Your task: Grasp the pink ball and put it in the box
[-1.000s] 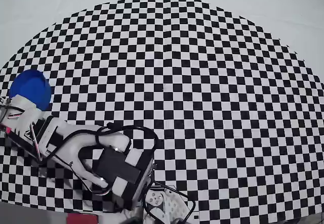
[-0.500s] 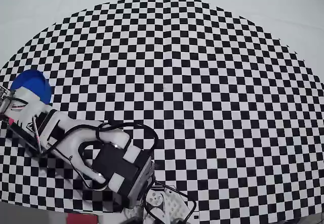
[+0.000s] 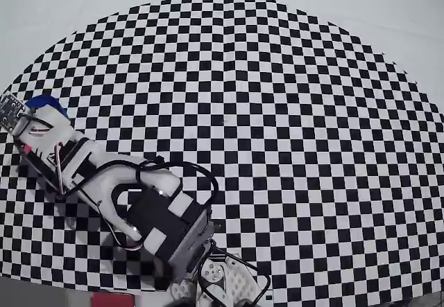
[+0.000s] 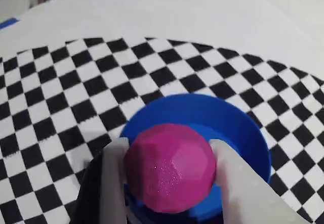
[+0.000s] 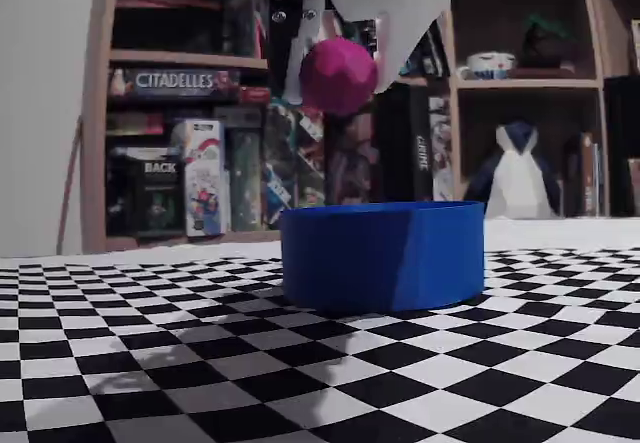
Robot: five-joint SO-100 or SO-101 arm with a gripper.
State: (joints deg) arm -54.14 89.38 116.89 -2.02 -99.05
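Gripping: gripper [image 4: 171, 155] pinches the pink ball [image 4: 170, 166] between both fingers [image 4: 114, 178]
Ball place: held clear above the box [image 5: 382, 253], over its opening
Box: on the checkered mat [image 3: 277, 113]

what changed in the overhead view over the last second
The arm's front end swung up the overhead picture and now covers most of the box. The gripper holds the pink ball above it. The box has not moved.

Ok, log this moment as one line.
phase: carry | gripper: shut on pink ball | ball: above box, not released
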